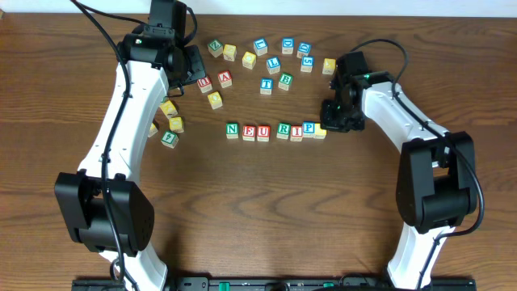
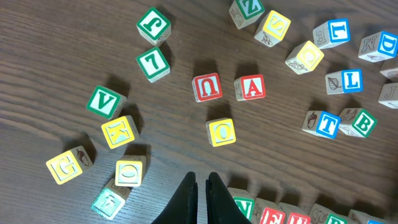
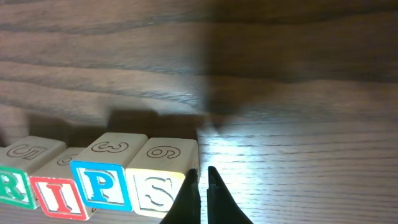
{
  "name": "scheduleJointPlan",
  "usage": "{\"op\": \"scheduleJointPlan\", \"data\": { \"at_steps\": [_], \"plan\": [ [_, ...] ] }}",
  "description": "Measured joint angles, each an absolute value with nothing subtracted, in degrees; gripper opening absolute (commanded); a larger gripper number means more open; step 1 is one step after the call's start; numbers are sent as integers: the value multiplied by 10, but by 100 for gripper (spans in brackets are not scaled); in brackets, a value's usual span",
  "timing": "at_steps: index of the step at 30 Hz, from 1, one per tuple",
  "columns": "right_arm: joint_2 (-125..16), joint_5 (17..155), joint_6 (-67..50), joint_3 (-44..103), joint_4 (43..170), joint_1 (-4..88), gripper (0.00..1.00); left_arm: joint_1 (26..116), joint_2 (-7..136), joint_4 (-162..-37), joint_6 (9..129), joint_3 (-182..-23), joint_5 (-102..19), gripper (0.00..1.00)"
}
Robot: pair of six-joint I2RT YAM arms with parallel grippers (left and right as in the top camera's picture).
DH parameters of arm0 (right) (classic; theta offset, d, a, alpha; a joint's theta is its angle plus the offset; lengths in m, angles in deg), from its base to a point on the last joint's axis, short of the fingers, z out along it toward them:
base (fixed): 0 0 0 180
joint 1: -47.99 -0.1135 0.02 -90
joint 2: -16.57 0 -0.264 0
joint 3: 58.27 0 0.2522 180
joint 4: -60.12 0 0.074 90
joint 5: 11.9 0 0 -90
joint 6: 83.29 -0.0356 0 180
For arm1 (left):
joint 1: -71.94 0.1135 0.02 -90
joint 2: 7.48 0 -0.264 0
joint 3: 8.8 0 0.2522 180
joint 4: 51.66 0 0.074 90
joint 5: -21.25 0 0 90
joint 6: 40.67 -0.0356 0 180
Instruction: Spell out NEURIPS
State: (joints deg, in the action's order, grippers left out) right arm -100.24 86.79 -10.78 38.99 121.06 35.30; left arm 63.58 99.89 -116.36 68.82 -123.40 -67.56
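NEURIPS row (image 1: 276, 130): seven small wooden cubes side by side at mid-table, with clear gaps after the N and between the U and the R.
Order, left to right: green N (image 1: 233, 130), red E (image 1: 249, 131), red U (image 1: 263, 132), green R (image 1: 283, 130), red I (image 1: 296, 131), blue P (image 1: 308, 128), yellow cube (image 1: 321, 130).
Long axis: runs left to right across the table (image 1: 266, 210), roughly parallel to the near edge and slightly uneven.
Facing: the letters read upright from the near side, their tops toward the far edge.
End cube: the right wrist view shows a pale outlined S (image 3: 158, 190) on the same side as the P; overhead it is too small to read.
Right gripper (image 3: 202, 171): jaws closed to a sliver, holding nothing, tips low and just beside the right face of the yellow cube.
Left gripper (image 2: 202, 177): jaws closed and empty, above the table on the far left, well apart from the row.
Loose cubes (image 1: 273, 63): scattered far of the row and at far left, among them A (image 1: 225, 78), T (image 1: 266, 84) and B (image 1: 284, 80).
Step in hand: by the look of it, the last letter is set and the word stands complete.
Next move calls for: the right arm to push the end cube leftward, to close up the row.
Risk: a crooked push would likely turn the yellow cube against the P and skew the line.
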Motion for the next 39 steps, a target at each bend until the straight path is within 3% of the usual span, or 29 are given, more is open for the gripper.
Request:
{"op": "scheduleJointPlan", "data": {
  "at_steps": [39],
  "plan": [
    [-1004,870,-106,422,1219,322,6,636,999,-1164,662,-1234,-676,7]
  ]
}}
